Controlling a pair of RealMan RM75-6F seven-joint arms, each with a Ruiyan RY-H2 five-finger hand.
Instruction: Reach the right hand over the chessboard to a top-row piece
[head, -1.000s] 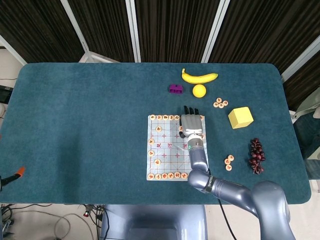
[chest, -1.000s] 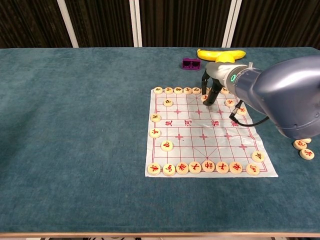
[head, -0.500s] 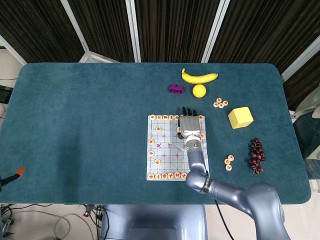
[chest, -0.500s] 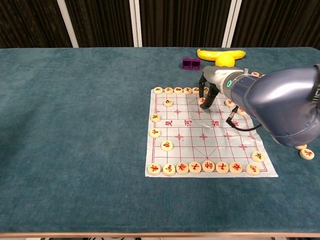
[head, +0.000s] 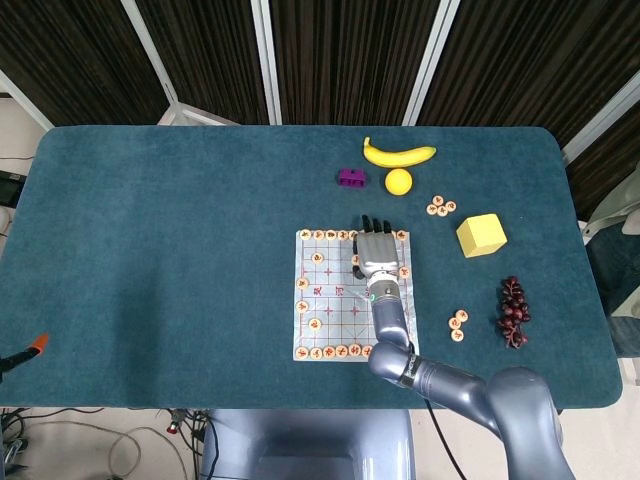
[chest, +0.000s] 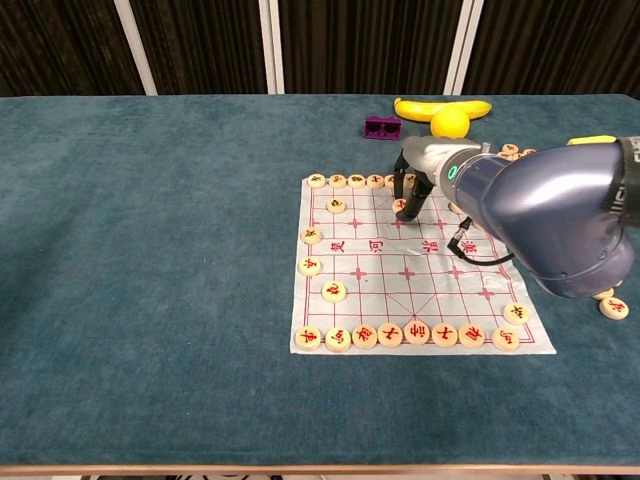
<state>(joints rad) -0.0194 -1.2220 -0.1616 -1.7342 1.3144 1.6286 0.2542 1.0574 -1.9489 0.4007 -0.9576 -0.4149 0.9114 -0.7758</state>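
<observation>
The paper chessboard (head: 340, 310) (chest: 400, 290) lies right of the table's middle, with round wooden pieces along its top and bottom rows and a few between. My right hand (head: 377, 252) (chest: 418, 180) hangs over the board's top right part, dark fingers spread and pointing down. Its fingertips hold a piece (chest: 402, 205) one row below the top row. The top-row pieces (head: 331, 236) (chest: 357, 181) run to the left of the hand, the nearest one (chest: 393, 181) right beside the fingers. The hand holds nothing else. My left hand is raised at the table's far left edge.
Behind the board lie a purple block (head: 351, 178) (chest: 382, 127), a banana (head: 398, 154) (chest: 440, 106) and a yellow ball (head: 398, 181) (chest: 451, 121). Right of the board are a yellow cube (head: 481, 235), dark grapes (head: 514, 311) and loose pieces (head: 441, 206) (head: 457, 324).
My right hand has slid a little to the left over the top of the board, slightly farther from the top-row pieces. The piece it holds has moved with it; nothing else has moved.
</observation>
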